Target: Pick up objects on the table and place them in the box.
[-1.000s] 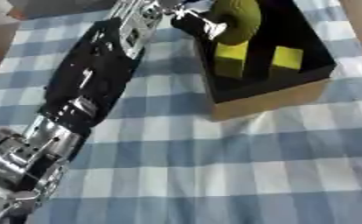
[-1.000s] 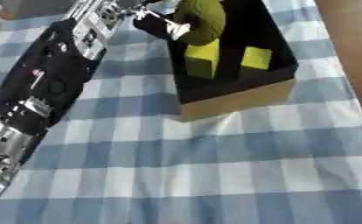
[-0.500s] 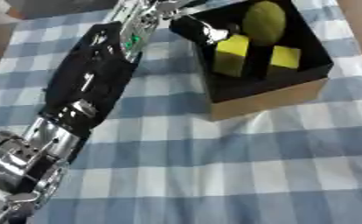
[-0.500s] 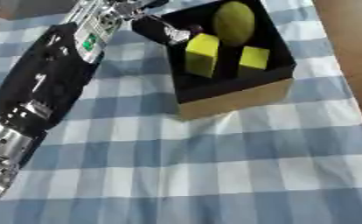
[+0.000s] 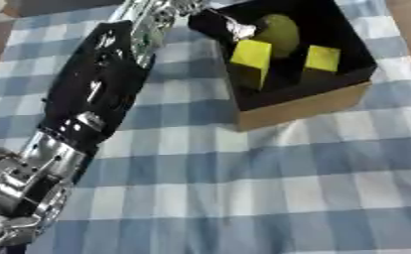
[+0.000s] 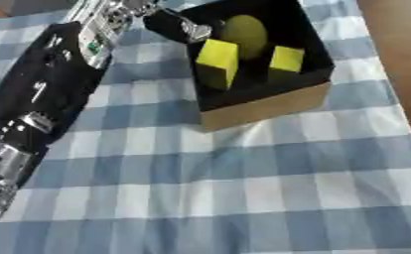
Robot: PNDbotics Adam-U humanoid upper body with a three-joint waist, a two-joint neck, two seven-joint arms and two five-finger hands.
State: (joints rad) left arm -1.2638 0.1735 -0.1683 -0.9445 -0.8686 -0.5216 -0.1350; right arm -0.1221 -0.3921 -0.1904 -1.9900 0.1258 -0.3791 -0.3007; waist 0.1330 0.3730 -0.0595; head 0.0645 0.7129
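Note:
A black-lined cardboard box [image 5: 306, 105] stands at the upper middle of the checked cloth. Inside lie an olive-green rounded object [image 5: 279, 31], a tall yellow block [image 5: 248, 60] and a smaller yellow block [image 5: 322, 58]. My left arm runs from the lower left corner up to the box. My left hand [image 5: 216, 25] hovers at the box's far left rim, open, its fingers stretched toward the olive object with nothing between them. My right hand shows in neither view.
The blue-and-white checked tablecloth [image 5: 270, 188] covers the table. Its right edge shows at the upper right, with a brown surface [image 6: 400, 44] beyond. A brown object [image 5: 35, 6] sits at the far upper left corner.
One second ago my left hand held the olive object above the box. The object now lies inside, and the hand has let go and stayed at the left rim. The camera barely shifted.

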